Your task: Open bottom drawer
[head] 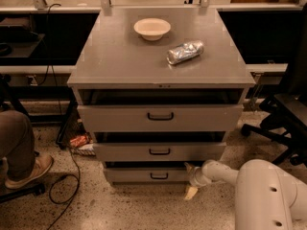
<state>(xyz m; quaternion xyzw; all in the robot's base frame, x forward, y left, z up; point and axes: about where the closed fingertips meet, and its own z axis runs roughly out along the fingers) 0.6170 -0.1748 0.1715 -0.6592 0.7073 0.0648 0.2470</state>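
Note:
The bottom drawer [144, 175] is the lowest, narrowest grey front of the cabinet, with a small black loop handle [159, 176] at its centre. It sits a little out from the cabinet body, as do the middle drawer [158, 151] and the top drawer [160, 117] above it. My gripper [190, 180] is low near the floor at the right end of the bottom drawer front, to the right of the handle and apart from it. One pale fingertip [190, 192] points down toward the floor.
On the cabinet top [120, 56] stand a white bowl [152, 28] and a silver can on its side. A person's leg and shoe [21, 155] are at the left with cables on the floor. A black office chair [283, 119] stands at the right.

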